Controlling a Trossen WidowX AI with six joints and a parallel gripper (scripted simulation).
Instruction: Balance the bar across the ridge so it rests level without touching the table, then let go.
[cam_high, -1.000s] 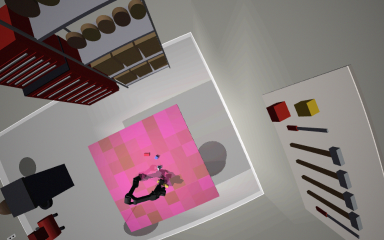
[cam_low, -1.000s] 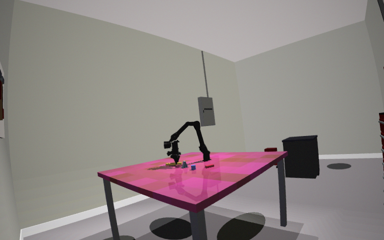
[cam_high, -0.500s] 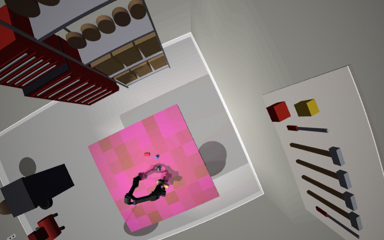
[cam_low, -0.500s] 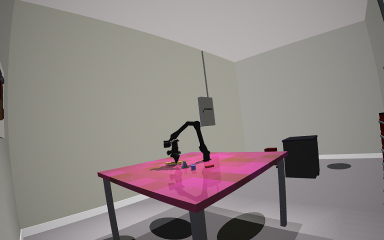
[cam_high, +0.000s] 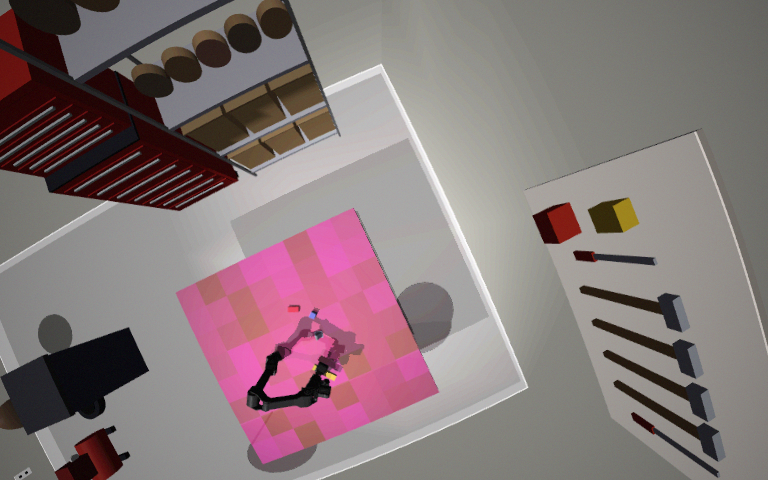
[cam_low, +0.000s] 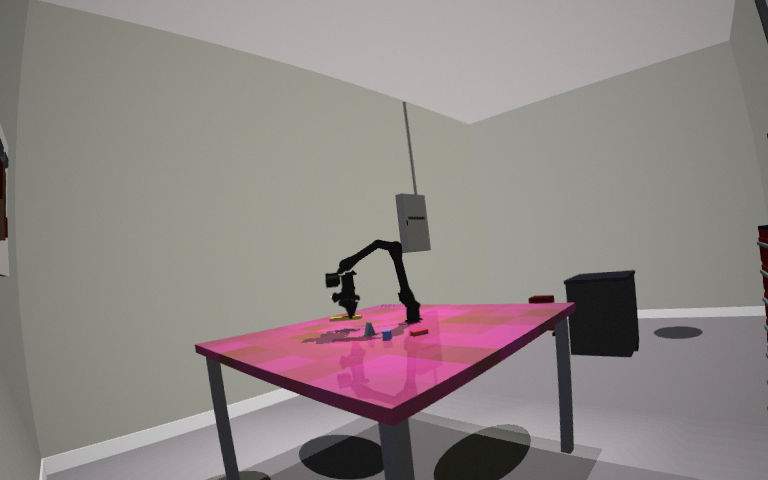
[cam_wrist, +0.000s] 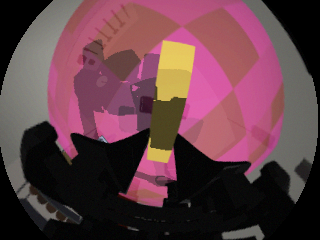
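The yellow bar (cam_high: 331, 375) (cam_low: 338, 319) (cam_wrist: 175, 60) is between the fingers of my gripper (cam_high: 322, 370) (cam_low: 351, 316) (cam_wrist: 163, 134), which is shut on it. The bar looks about level and a little above the table, with its ends sticking out on both sides of the fingers. In the wrist view it runs away from the fingers, partly in shadow. The ridge, a small grey-green wedge (cam_high: 318, 335) (cam_low: 369, 329), stands on the table apart from the bar and gripper. The fingers hide the middle of the bar in the top and exterior views.
A blue cube (cam_high: 313, 314) (cam_low: 386, 335) lies close to the ridge. A red block (cam_high: 293, 308) (cam_low: 419, 332) lies farther off beside the cube. The pink checkered table (cam_high: 339, 232) (cam_low: 453, 362) carries them and the arm's base.
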